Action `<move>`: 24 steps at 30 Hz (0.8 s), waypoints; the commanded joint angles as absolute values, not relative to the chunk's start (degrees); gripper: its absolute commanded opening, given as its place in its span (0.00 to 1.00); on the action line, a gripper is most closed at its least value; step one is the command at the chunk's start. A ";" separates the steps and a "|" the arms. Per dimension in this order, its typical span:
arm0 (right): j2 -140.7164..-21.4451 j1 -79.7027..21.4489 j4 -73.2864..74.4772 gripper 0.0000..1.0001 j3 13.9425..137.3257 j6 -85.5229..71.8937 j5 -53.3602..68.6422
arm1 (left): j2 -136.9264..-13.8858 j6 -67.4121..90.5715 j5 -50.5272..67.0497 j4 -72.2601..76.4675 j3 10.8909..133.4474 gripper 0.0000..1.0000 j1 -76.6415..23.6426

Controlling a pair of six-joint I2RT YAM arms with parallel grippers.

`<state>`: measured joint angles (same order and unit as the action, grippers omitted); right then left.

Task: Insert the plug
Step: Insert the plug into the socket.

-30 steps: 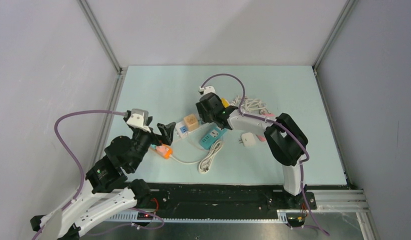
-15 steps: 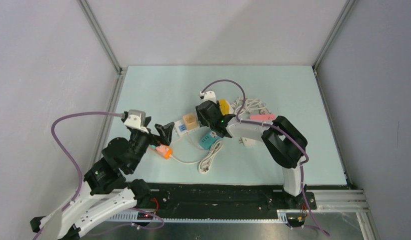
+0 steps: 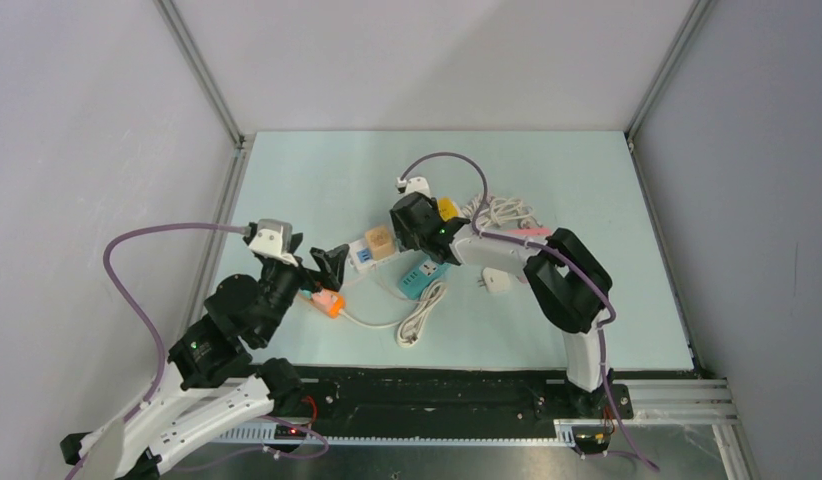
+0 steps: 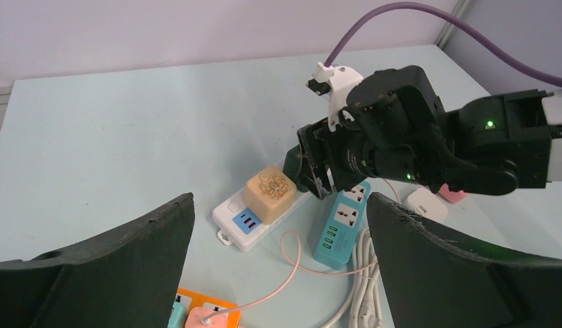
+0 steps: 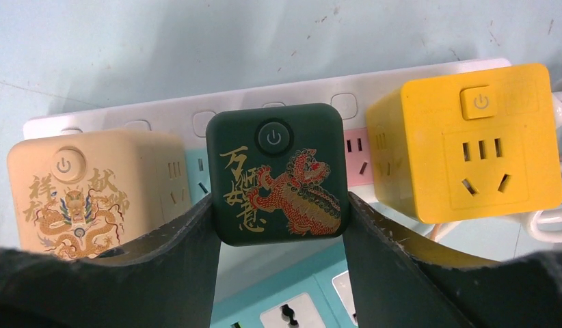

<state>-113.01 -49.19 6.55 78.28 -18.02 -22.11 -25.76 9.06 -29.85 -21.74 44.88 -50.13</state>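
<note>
- Nudging back a little from where it stood half a second ago, the right end effector [image 3: 412,222] is again roughly where it was a second ago, above the white power strip [image 5: 162,113] on the counter [image 3: 317,170].
- Its fingers are clamped on the sides of the dark green cube plug [image 5: 275,174], whose button face is turned towards the wrist camera.
- The plug sits between the beige cube [image 5: 80,191] and the yellow cube [image 5: 463,140], both seated on the strip. A pink socket face shows just right of it.
- The prongs are hidden. In the left wrist view the plug is mostly hidden, but the fingers are low, so I judge that it is already inserted.
- The left end effector [image 3: 332,262] has hardly moved. It is spread wide with nothing in it, near the orange strip [image 3: 329,302].
</note>
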 commanded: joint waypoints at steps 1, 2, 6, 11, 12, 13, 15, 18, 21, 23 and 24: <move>-117.52 -48.80 21.20 0.48 83.22 -19.74 -14.98 | -26.10 9.76 -30.54 -20.71 45.19 1.00 -50.08; -117.95 -48.66 22.77 0.50 85.32 -19.70 -15.09 | -26.10 9.76 -30.51 -20.68 45.22 1.00 -50.05; -119.02 -48.09 24.98 0.80 89.55 -19.63 -15.41 | -26.25 9.52 -30.84 -20.66 45.18 1.00 -50.01; -119.61 -47.37 25.83 0.85 91.70 -20.46 -14.02 | -26.49 9.37 -30.89 -20.67 45.22 1.00 -50.05; -119.40 -47.20 25.75 0.85 91.73 -20.60 -13.70 | -26.42 9.40 -30.87 -20.71 45.20 1.00 -50.03; -119.12 -47.07 25.69 0.85 91.66 -20.84 -13.66 | -26.39 9.40 -30.92 -20.73 45.12 1.00 -50.01; -118.49 -46.85 25.04 0.85 91.31 -20.95 -13.79 | -26.29 9.47 -30.97 -20.68 44.97 1.00 -50.08; -117.85 -46.72 24.46 0.85 91.43 -20.79 -14.35 | -26.21 9.49 -31.02 -20.68 44.89 1.00 -50.06; -117.02 -46.56 23.65 0.85 91.55 -20.56 -14.98 | -26.42 9.49 -31.03 -20.73 44.99 1.00 -50.07; -116.42 -46.47 22.92 0.85 91.50 -20.30 -15.40 | -26.45 9.45 -31.03 -20.68 45.01 1.00 -50.07; -116.22 -46.36 22.28 0.85 91.50 -20.08 -15.27 | -26.52 9.43 -31.09 -20.73 45.00 1.00 -50.04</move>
<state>-119.04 -46.74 24.16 89.67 -19.92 -14.52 -26.00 9.04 -29.87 -21.74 44.88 -50.13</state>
